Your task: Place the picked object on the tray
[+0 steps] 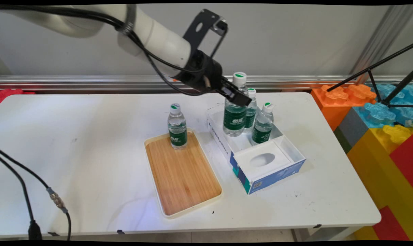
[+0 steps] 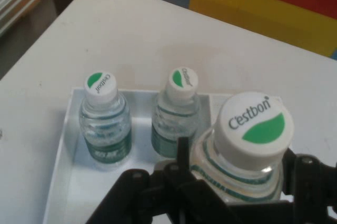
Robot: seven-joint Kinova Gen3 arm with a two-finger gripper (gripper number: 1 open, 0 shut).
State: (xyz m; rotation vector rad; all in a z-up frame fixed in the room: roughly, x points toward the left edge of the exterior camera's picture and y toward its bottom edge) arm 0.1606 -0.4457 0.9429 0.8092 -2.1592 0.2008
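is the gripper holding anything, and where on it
Yes: the gripper is shut on a water bottle, its fingers clamped on the upper body just above the green label. The bottle appears raised above the box.

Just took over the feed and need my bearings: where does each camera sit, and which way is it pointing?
Main view: fixed above the table's near side, looking across to the wall; shows the white arm and gripper over the box.
Hand view: on the hand, looking along the gripper at a bottle cap; the black linkage and fingers show.
Shared: the gripped bottle, two more bottles, the box.
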